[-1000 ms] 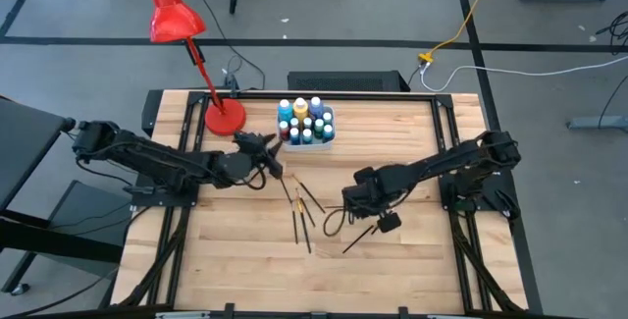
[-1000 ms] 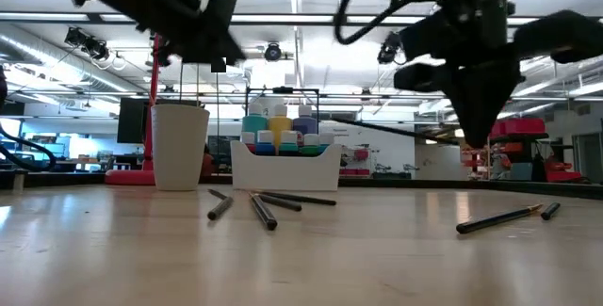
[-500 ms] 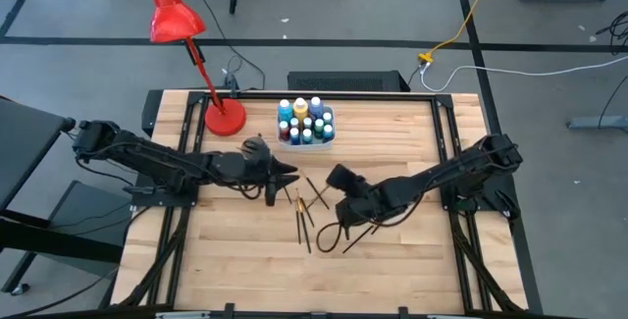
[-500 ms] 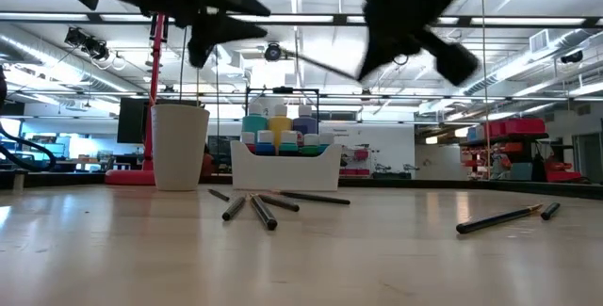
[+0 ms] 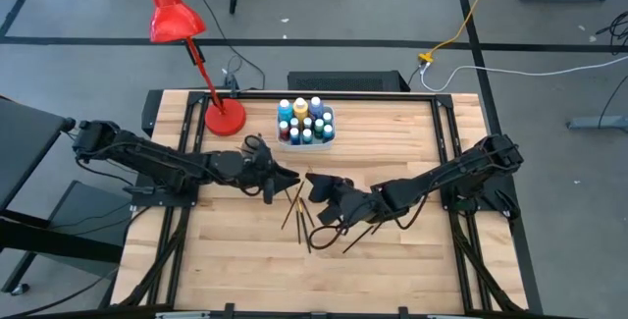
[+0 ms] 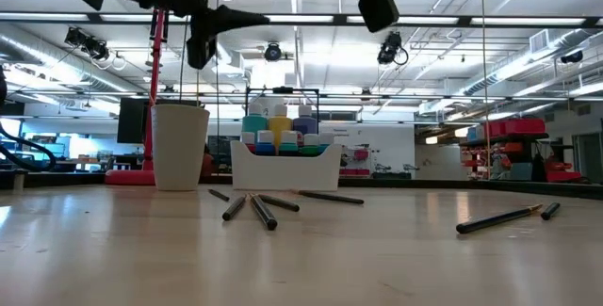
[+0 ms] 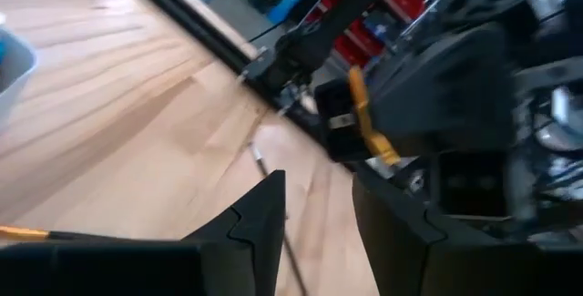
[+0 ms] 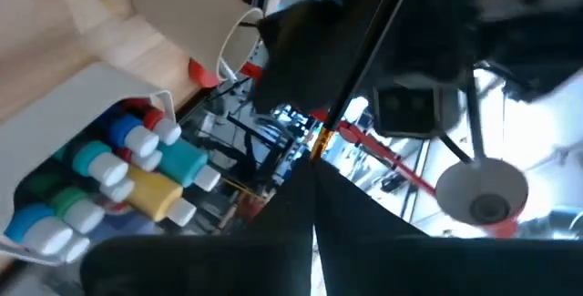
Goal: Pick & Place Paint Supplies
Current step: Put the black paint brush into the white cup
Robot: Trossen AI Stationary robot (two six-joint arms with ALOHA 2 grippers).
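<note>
The right gripper [image 5: 316,184], clamped on a paintbrush [image 8: 351,86], has swung from mid-table toward the left gripper [image 5: 285,176], whose fingers [image 7: 260,223] stand apart. Judgement: a handover, or a drop into the cup [image 6: 179,146], is imminent. Loose brushes [image 5: 299,216] remain beside the bottle caddy [image 5: 306,123]. No legible labels.

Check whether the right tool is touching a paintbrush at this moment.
Touching. The right wrist view shows the right tool shut on a paintbrush. The dark handle and gold ferrule run straight out from the tool's closed tip.
</note>
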